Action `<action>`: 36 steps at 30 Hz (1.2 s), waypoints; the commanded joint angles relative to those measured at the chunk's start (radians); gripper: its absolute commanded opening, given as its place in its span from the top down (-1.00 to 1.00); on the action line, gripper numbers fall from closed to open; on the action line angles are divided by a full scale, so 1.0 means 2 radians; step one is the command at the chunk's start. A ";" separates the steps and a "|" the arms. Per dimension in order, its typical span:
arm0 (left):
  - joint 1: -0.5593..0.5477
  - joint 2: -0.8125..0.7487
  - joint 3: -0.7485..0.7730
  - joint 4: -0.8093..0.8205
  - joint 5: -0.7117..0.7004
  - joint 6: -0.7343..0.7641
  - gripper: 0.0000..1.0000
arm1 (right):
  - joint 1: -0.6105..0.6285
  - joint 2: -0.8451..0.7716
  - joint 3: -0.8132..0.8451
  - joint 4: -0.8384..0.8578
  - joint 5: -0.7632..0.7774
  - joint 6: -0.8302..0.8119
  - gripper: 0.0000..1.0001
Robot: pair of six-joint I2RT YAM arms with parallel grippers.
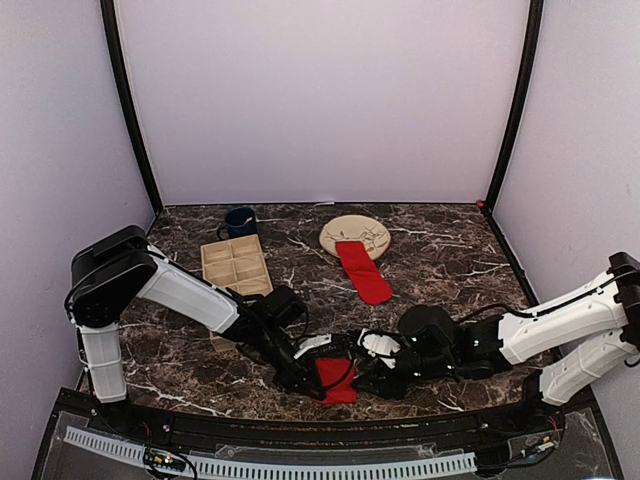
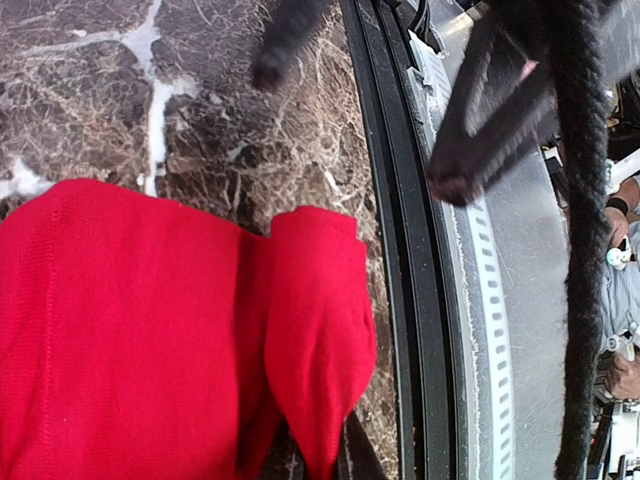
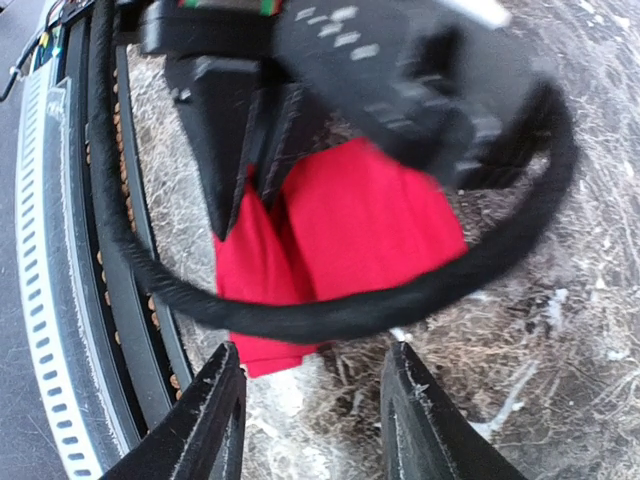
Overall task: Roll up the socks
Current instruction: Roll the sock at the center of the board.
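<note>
- The left gripper [image 3: 245, 215] has its dark fingers clenched to a narrow point, with red fabric of the near sock [image 1: 337, 380] pinched between them.
- In the left wrist view that sock fills the lower left. A smaller flap is folded over the broader part, and only a dark sliver of finger shows at the bottom edge.
- The right gripper [image 3: 315, 365] is released. Its two fingers stand apart with the end of the near sock showing between their tips, but are not touching it.
- The near sock lies as a short, folded red patch on the table [image 1: 450, 260], between the two grippers and close beside the black front rail [image 2: 400, 250].
- A black braided cable [image 3: 330, 315] loops across the right wrist view in front of the sock, and the left arm's blurred body sits above it.
- Both arms reach low and inward from their sides, so the wrists nearly meet over the table's near middle.
- The far sock [image 1: 363, 272] lies flat and stretched out, well apart from the grippers. Its upper end rests on the round beige plate [image 1: 355, 232] and the rest lies on the marble, angled towards the front right.
- A beige compartment tray [image 1: 236, 265] sits left of the plate, with a dark blue mug [image 1: 240, 222] just behind it near the back wall.
</note>
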 commanded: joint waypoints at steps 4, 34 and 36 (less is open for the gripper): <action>0.012 0.020 0.015 -0.044 0.004 0.007 1.00 | 0.023 0.016 0.007 0.014 0.007 -0.017 0.14; 0.021 0.049 0.043 -0.086 0.039 0.023 1.00 | 0.048 0.117 0.064 -0.004 0.037 -0.083 0.18; 0.021 0.050 0.043 -0.086 0.039 0.023 1.00 | 0.048 0.117 0.065 -0.004 0.036 -0.084 0.28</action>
